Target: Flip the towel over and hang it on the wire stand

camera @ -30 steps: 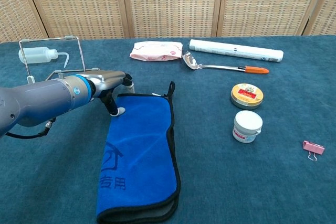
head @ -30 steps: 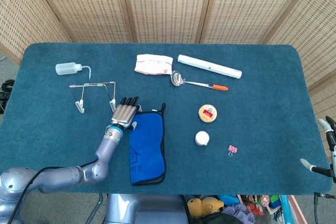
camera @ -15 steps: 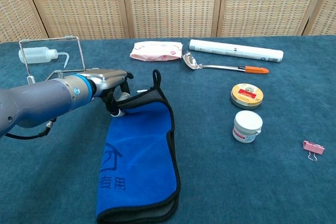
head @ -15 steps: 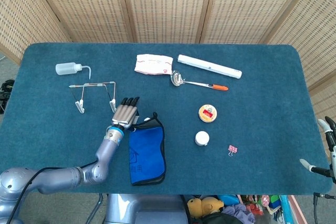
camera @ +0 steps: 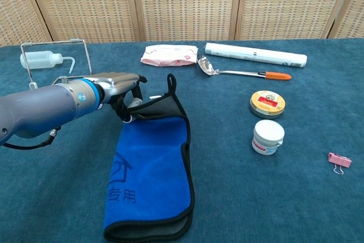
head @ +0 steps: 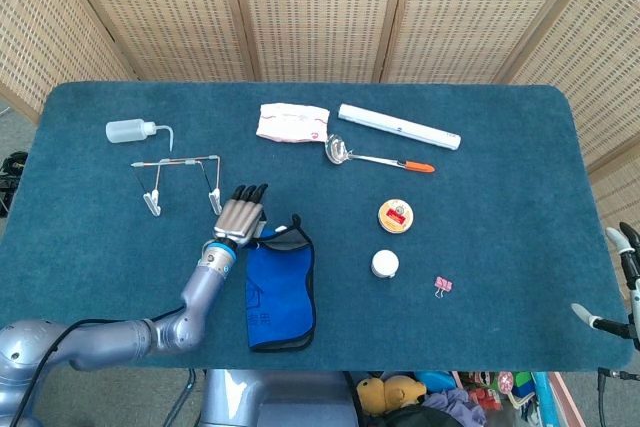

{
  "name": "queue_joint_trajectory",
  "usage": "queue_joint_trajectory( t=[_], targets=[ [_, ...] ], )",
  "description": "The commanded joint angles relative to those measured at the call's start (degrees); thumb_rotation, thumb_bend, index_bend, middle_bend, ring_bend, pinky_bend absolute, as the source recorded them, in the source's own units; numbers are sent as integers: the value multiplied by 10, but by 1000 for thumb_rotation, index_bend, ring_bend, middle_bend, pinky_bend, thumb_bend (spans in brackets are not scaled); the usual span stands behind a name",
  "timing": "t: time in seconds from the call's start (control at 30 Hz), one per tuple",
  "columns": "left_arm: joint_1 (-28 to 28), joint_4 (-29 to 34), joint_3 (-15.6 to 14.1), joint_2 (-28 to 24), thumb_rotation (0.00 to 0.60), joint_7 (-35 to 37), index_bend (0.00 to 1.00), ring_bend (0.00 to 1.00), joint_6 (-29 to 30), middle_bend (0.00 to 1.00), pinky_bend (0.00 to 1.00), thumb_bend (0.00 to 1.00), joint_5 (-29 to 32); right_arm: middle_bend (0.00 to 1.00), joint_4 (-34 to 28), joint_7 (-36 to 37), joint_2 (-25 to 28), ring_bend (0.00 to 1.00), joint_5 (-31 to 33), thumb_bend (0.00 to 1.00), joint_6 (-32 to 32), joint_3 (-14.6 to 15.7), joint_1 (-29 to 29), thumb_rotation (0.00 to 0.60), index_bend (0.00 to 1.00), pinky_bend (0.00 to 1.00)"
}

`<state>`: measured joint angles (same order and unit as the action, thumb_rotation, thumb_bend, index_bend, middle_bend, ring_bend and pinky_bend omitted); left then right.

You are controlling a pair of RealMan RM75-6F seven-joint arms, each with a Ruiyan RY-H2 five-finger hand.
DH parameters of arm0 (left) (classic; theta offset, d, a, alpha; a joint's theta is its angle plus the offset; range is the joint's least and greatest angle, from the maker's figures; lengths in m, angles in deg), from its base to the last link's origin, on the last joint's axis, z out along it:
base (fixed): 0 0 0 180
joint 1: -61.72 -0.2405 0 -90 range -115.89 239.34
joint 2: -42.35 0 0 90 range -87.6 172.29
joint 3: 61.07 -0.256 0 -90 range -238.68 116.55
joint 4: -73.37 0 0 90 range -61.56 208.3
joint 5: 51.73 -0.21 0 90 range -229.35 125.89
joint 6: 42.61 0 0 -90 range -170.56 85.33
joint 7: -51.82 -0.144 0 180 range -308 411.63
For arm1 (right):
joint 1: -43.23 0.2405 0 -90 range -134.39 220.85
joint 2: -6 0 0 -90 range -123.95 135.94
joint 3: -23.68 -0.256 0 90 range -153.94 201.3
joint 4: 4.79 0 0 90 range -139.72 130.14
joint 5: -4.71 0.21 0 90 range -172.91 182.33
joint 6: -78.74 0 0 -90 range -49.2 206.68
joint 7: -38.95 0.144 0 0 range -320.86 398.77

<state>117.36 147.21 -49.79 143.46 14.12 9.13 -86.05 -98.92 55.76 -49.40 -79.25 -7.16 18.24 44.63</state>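
Here the left hand grips the towel corner; only the chest view shows its fingers pinching underneath.

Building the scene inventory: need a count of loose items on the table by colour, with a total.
Blue: 1, folded blue towel, far corner held by the left hand
White or clear: 3, squeeze bottle, long white tube, small white jar
Pink: 2, wipes packet, binder clip
Metal: 2, wire stand, orange-handled ladle
Yellow-red: 1, round tin
Total: 9
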Motion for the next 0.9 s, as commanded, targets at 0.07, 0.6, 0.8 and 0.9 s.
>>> queue_joint_trajectory(
  t=[0.07,0.6,0.8,0.9],
  targets=[
    [0,26,4,-18,600,1,830,0,13,0,0,759,-16,0,0,3,1,0,-1,0,-1,0,0,600,4,0],
    [12,187,65,-142,600,-25,838,0,81,0,0,827,0,0,0,11,4,0,-4,0,-4,1,-2,600,4,0],
    [17,244,95,-201,600,-32,838,0,105,0,0,827,23,0,1,15,5,0,-5,0,-6,1,-3,600,5,0],
    [19,260,105,-223,600,-32,837,0,113,0,0,826,36,0,1,16,6,0,-6,0,-7,1,-3,600,4,0]
  ],
)
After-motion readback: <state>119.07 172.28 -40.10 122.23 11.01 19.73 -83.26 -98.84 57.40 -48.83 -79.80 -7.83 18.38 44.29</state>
